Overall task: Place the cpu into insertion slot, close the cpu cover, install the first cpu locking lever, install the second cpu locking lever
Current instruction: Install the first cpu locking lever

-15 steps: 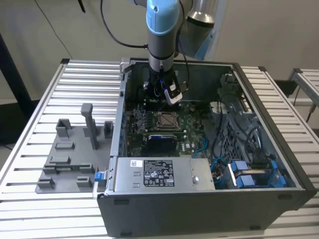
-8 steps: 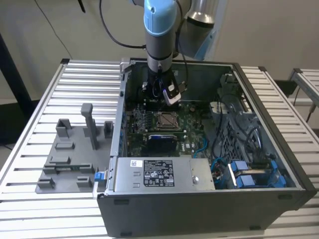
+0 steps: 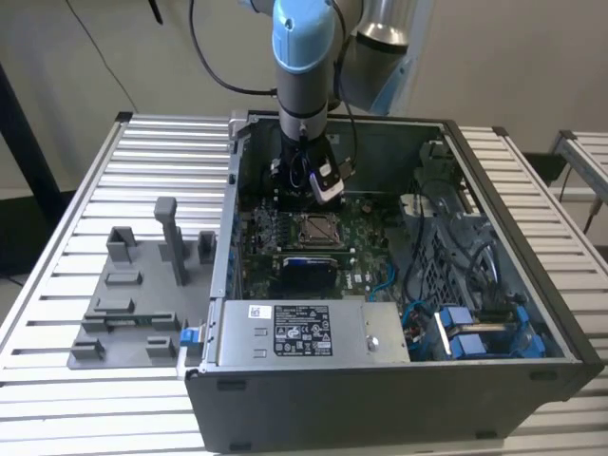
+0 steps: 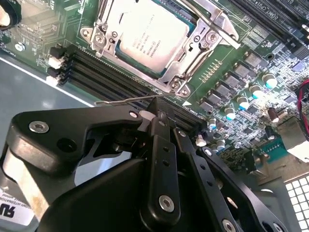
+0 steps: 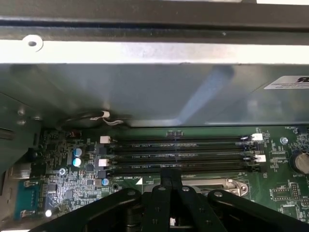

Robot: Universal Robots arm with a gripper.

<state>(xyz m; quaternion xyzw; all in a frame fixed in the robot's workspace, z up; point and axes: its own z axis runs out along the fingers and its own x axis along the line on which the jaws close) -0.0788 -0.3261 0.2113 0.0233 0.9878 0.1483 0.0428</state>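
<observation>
Nearest in the exterior view, a grey power supply box (image 3: 285,330) is lying along the near edge of the open computer case (image 3: 380,408). Farther in, on the green motherboard (image 3: 366,249), the insertion slot (image 3: 303,231) is holding the cpu (image 4: 152,36). The cpu cover (image 4: 108,24) is lying down around it. One locking lever (image 4: 219,26) is running along the cover's side. Just beyond the slot, the gripper (image 4: 158,105) is hanging low over the memory slots (image 5: 183,154), its fingers (image 5: 169,186) drawn close together. A second, thin lever (image 4: 123,101) is reaching their tips. Whether they are pinching it, I cannot tell. Farthest, the case wall (image 5: 145,96) is rising.
</observation>
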